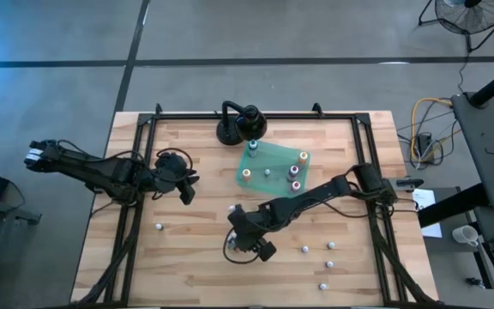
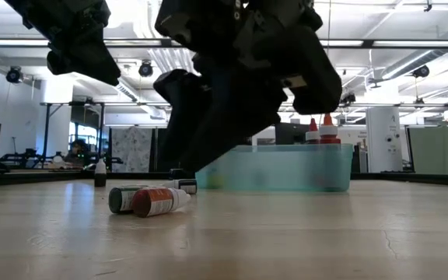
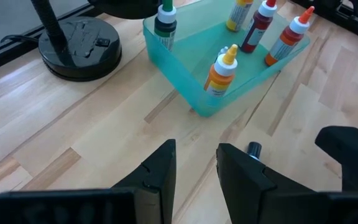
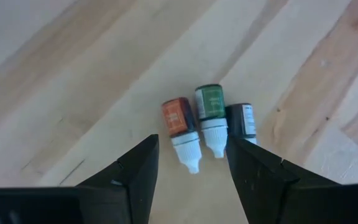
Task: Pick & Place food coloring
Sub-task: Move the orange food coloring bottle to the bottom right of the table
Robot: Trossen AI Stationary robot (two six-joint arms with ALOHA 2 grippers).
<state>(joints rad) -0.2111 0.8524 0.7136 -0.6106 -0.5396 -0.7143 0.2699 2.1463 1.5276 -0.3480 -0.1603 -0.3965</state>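
below the right gripper [image 4: 188, 171], jaws apart and empty, three food coloring bottles [image 4: 211, 115] lie side by side on the table, long axes pointing toward the gap; left gripper [image 3: 196, 165], slightly open, waits farther off.

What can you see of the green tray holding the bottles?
The green tray is a shallow, rectangular, translucent teal bin, apparently plastic, sitting flat on the wooden table at its far middle, beside a black round-based stand. Several food coloring bottles stand upright inside it. Neither gripper touches it.
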